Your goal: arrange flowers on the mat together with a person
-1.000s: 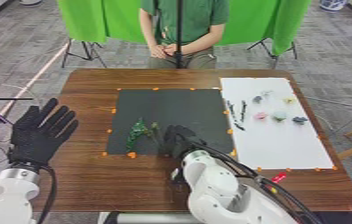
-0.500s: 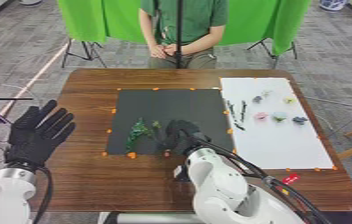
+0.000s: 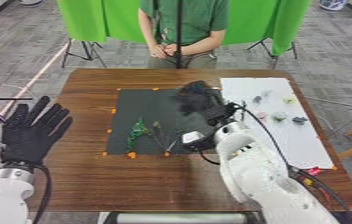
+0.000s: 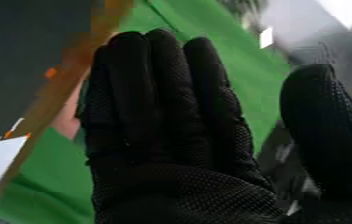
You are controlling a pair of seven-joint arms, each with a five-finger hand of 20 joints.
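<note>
In the head view the right hand (image 3: pixel 197 100) is over the upper right part of the dark mat (image 3: pixel 141 105), near the white sheet. Its fingers are straight in the right wrist view, where the right hand (image 4: pixel 177 150) holds nothing. Green leafy stems (image 3: pixel 137 131) lie on the mat's lower left, with a thin stem (image 3: pixel 159 132) just beside them. The left hand (image 3: pixel 35 132) is off the table's left side, fingers straight and spread. On the white sheet (image 3: pixel 283 145) are a pink flower (image 3: pixel 262 115), a pale green one (image 3: pixel 279 116), a grey-blue one (image 3: pixel 299 120) and a yellow one (image 3: pixel 289 100).
Orange marks line the edges of mat and sheet. A red tag on the right arm's cable shows near the sheet's lower right corner. Across the brown table (image 3: pixel 92 190) a person in a green shirt sits with hands (image 3: pixel 171 50) together in the lap.
The right hand has moved forward and to the right from the mat's lower middle, uncovering the thin stem beside the leafy ones. The left hand has barely shifted.
</note>
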